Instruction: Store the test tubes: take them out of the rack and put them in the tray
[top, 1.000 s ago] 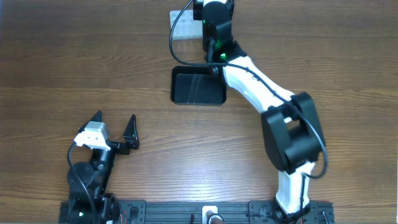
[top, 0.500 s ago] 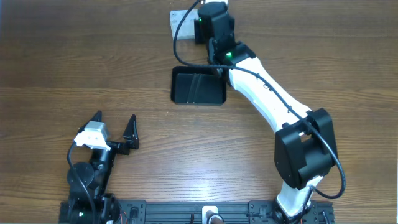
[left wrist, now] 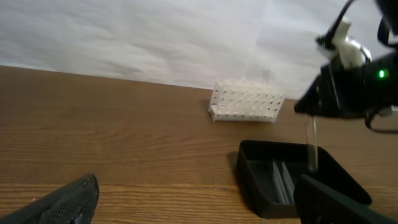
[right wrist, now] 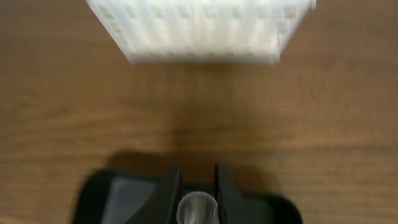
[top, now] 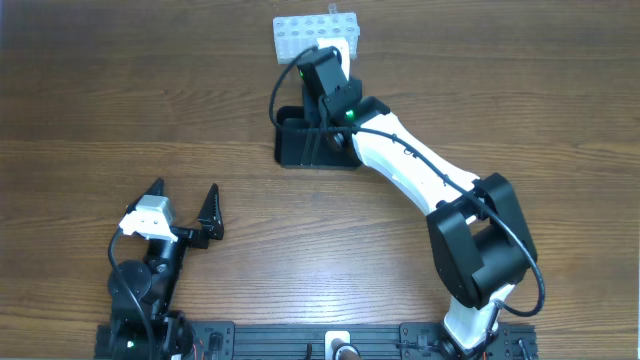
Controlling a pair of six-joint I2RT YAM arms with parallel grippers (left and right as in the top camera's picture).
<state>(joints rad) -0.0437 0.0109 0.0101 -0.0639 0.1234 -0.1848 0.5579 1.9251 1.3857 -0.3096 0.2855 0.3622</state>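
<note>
The white test tube rack stands at the table's far edge, with one clear tube sticking up from it. Just in front lies the black tray, with a few tubes lying in it. My right gripper hangs over the tray, shut on a clear test tube that points straight down into it. In the right wrist view that tube sits between the two fingers, with the rack beyond. My left gripper stands open over the near left of the table, holding nothing.
Bare brown wood surrounds the rack and tray. A white wall rises behind the table's far edge. The arm bases stand on a black rail along the near edge.
The right arm has drawn back from the rack toward me and now holds a tube over the tray. The left arm has not moved.
</note>
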